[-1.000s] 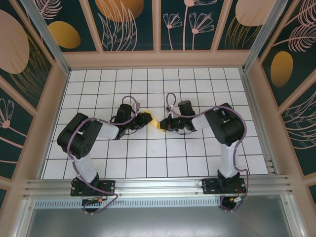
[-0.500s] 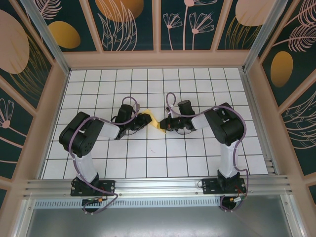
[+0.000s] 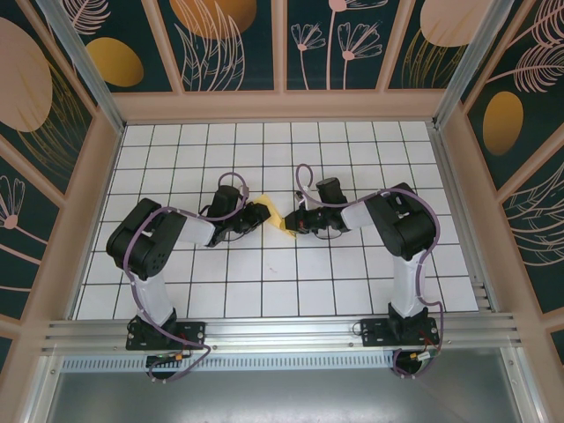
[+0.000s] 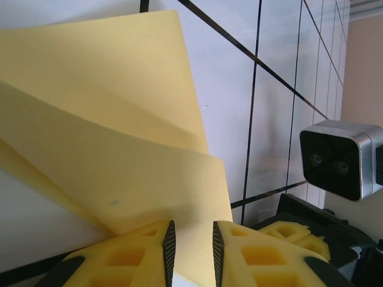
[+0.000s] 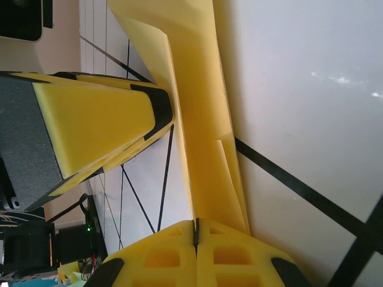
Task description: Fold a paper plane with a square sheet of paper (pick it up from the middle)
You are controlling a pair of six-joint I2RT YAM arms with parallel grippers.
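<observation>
Paper is showing folds, not yet a plane; right fingers are pinching it, left fingers are straddling its edge, slightly spread.

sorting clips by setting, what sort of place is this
Probably a lab robot cell: a white gridded table, walled by leaf-print panels on aluminium framing, with a left arm and right arm bolted at its edge.
</observation>
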